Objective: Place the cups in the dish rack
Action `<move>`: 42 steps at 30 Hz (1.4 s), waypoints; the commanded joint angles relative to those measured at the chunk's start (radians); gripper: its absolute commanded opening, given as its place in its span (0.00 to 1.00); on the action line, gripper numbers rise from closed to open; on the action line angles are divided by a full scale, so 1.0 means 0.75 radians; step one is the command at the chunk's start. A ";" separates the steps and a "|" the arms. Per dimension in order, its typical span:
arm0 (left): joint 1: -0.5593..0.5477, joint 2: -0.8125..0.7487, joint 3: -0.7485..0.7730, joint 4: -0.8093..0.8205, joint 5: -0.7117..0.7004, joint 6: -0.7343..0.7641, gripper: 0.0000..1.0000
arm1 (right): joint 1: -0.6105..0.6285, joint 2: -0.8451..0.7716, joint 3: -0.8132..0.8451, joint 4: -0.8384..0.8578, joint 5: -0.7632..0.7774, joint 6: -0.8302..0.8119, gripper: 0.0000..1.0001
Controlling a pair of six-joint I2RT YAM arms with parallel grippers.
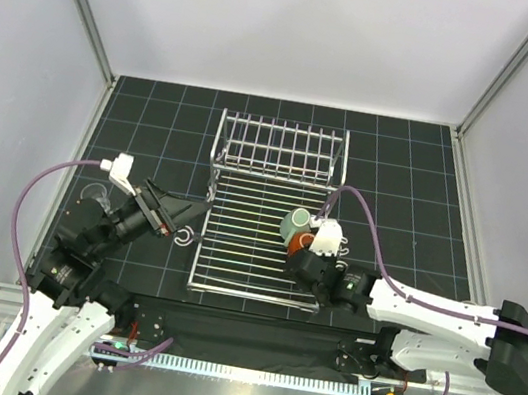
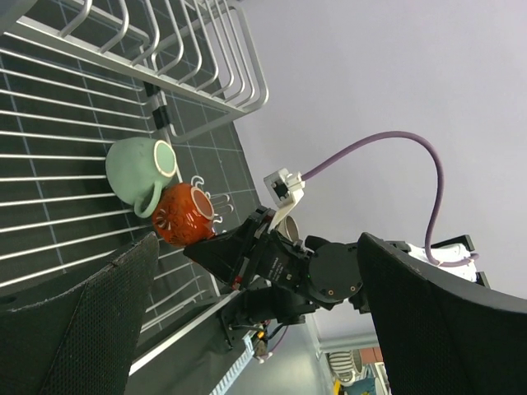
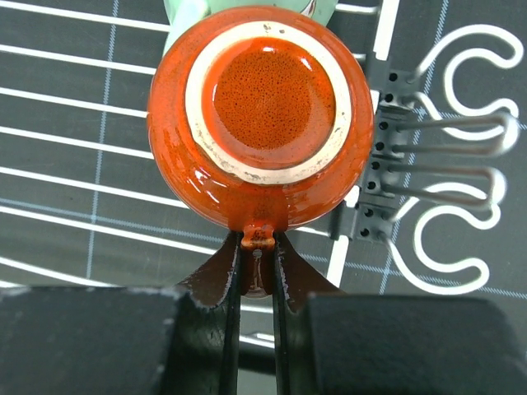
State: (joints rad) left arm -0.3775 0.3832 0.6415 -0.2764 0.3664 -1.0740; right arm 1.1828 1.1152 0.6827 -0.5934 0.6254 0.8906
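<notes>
Orange-brown mug (image 3: 259,115): glossy speckled glaze and a round body; the underside shows a bare cream foot ring around a glazed centre. It sits over the right part of the dish rack (image 1: 241,216), above the flat base rods. It is tilted upside down, with the base facing the right wrist camera and the mouth turned down. The two mugs are touching or nearly so; cannot tell which. Cannot tell if the orange-brown mug's weight is on the rods. Right gripper (image 3: 257,247): black fingers almost closed, pinching the mug's thin handle edge-on at the lower side of the body. Mint-green mug: matte, rounded, upside down on the rods, with a cream foot ring on its upturned base and its handle toward the orange mug. Rack: bright silver wire with thin parallel rods for the base and an upright barred section at the far end. White C-shaped hooks (image 3: 469,74) hang off a wire at the rack's right edge. Left gripper (image 1: 189,219): fingers spread wide and empty, just off the rack's left edge and pointing across it. Surface: black mat (image 1: 399,180) with a fine white grid. Enclosure: plain pale walls (image 1: 292,30) with metal corner posts.
</notes>
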 commanded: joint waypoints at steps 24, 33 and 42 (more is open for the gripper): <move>-0.004 0.004 0.098 -0.092 0.015 0.015 1.00 | -0.086 0.311 0.194 0.251 0.160 -0.242 0.04; -0.004 0.002 0.086 -0.104 0.013 0.015 1.00 | -0.086 0.364 0.188 0.231 0.205 -0.261 0.04; -0.004 0.027 0.126 -0.226 -0.073 0.045 1.00 | -0.088 0.397 0.188 0.227 0.226 -0.263 0.15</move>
State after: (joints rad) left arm -0.3775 0.3866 0.6865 -0.3866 0.3550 -1.0653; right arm 1.1206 1.4090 0.7830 -0.4538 0.7311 0.6983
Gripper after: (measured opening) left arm 0.996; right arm 0.149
